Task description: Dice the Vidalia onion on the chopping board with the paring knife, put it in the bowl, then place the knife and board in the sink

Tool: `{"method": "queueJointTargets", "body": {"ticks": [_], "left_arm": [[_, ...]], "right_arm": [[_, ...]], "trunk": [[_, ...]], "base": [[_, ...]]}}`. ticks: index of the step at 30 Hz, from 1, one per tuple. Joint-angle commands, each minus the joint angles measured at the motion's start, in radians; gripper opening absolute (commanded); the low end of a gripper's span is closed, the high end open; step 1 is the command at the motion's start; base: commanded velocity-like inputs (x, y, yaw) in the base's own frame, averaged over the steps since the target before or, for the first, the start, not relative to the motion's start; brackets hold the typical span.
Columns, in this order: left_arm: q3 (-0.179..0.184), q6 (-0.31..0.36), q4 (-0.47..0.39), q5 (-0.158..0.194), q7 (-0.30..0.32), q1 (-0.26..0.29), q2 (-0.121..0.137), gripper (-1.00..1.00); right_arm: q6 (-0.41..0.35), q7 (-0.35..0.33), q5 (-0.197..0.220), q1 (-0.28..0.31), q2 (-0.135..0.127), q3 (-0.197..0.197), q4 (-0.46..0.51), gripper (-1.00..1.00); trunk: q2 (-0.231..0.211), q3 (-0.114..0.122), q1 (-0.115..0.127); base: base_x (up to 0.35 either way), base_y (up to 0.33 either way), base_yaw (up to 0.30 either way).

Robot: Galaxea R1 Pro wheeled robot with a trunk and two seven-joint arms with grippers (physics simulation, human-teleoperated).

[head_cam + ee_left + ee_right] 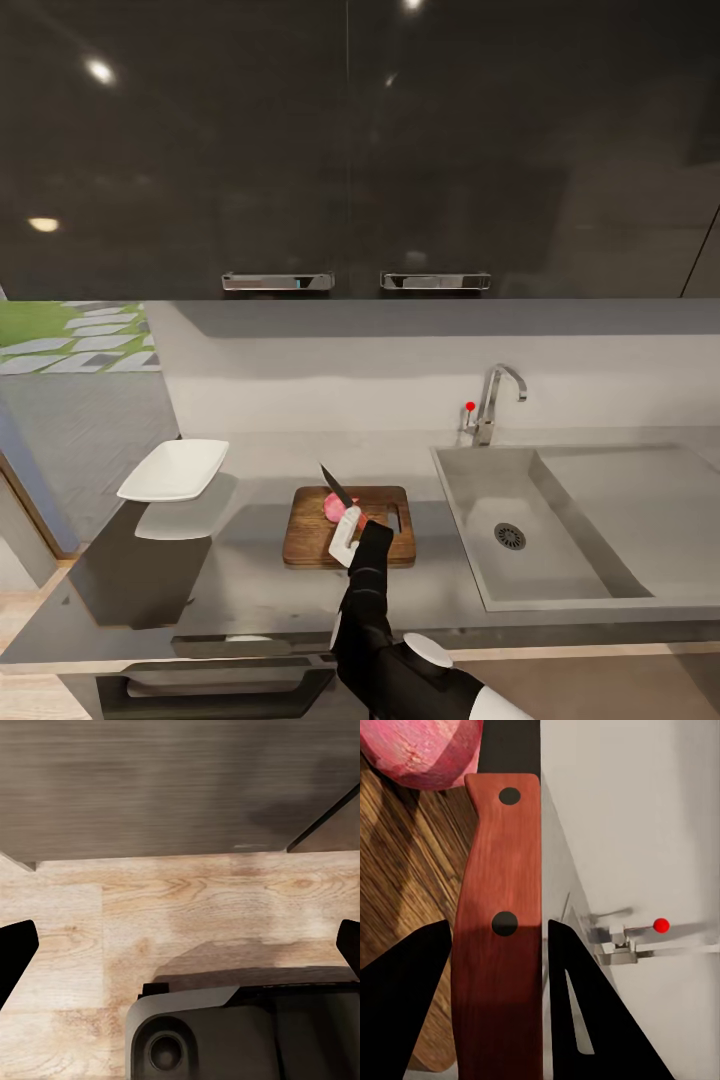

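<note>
I'm working the dicing step. The onion is sitting on the board, out of the sink, and as far as I can tell it's whole, no loose pieces visible.

My right end effector is pinching the knife by its reddish handle, one finger on each side in the right wrist view. The blade is pointing up and away over the onion, just past it, tilted rather than flat. I can't tell whether the edge is touching the onion.

My left end effector is hanging low, facing the wood floor, fingers spread wide, nothing between them.

The bowl is sitting on the bench left of the board, well apart from it.

Next move as I'm judging it: bringing the blade down squarely through the onion while keeping the handle from twisting in the pinch. Risk: the onion is round and could roll off the board under a glancing cut.
</note>
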State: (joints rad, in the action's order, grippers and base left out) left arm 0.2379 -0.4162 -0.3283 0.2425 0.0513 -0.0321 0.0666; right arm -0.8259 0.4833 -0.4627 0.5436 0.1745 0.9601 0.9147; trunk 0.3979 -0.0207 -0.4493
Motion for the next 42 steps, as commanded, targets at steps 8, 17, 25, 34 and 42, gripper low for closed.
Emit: {"method": "queueJointTargets", "body": {"ticks": [8, 17, 25, 34, 42], "left_arm": [[0.005, -0.001, 0.001, 0.011, 0.004, 0.000, 0.001, 1.00], [0.005, -0.001, 0.009, 0.011, 0.004, 0.000, 0.001, 1.00], [0.005, -0.001, 0.009, 0.011, 0.004, 0.000, 0.001, 1.00], [0.005, -0.002, 0.009, 0.011, 0.004, 0.000, 0.001, 1.00], [0.005, -0.001, 0.009, 0.011, 0.004, 0.000, 0.001, 1.00]], "right_arm": [[-0.006, 0.005, 0.001, 0.001, 0.000, 0.004, -0.015, -1.00], [-0.004, 0.003, 0.001, 0.001, 0.000, 0.005, -0.054, -1.00], [-0.004, 0.003, 0.001, 0.002, 0.000, 0.005, -0.054, -1.00], [-0.004, 0.003, 0.001, 0.001, 0.000, 0.005, -0.054, -1.00], [-0.004, 0.003, 0.001, 0.001, 0.000, 0.005, -0.054, -1.00]], "trunk": [[0.002, -0.002, -0.001], [0.002, -0.002, -0.001], [0.002, -0.002, -0.001], [0.002, -0.002, -0.001], [0.002, -0.002, -0.001]], "base": [[0.000, 0.000, 0.000], [0.000, 0.000, 0.000], [0.000, 0.000, 0.000], [0.000, 0.000, 0.000], [0.000, 0.000, 0.000]]}}
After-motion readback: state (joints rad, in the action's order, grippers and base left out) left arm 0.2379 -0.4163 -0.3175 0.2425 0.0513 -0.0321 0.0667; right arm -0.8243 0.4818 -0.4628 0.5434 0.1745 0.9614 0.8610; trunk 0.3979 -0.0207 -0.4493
